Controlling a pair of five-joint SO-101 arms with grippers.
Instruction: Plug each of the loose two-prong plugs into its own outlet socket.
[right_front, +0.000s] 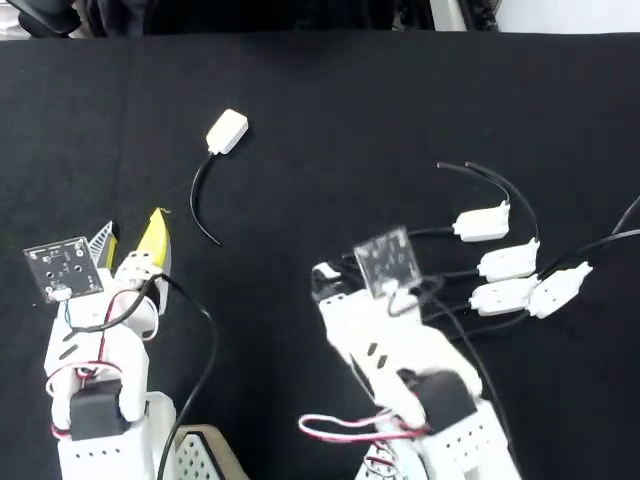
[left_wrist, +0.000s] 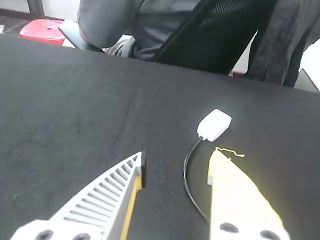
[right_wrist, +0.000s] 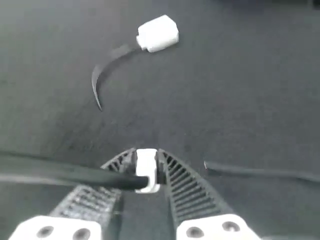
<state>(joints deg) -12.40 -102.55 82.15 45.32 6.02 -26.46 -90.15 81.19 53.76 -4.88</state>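
Right wrist view is showing the right pincer (right_wrist: 146, 152) pressing together on a small white plug (right_wrist: 147, 170). From the high view, the left pincer (right_front: 135, 222) is sitting spread and empty. The loose socket (right_front: 227, 131) is lying on the bench (right_front: 350, 90) at its one o'clock, well apart, and at eleven o'clock from the right pincer. It is looking light, hard-shelled and smooth, with a limp cord (right_front: 197, 195). Gripping across the body's flat sides, not the cord, seems best. Sockets (right_front: 505, 265) are clustering at the right pincer's three o'clock.

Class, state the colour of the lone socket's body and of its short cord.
The socket is white, its cord black; the left wrist view shows both best.
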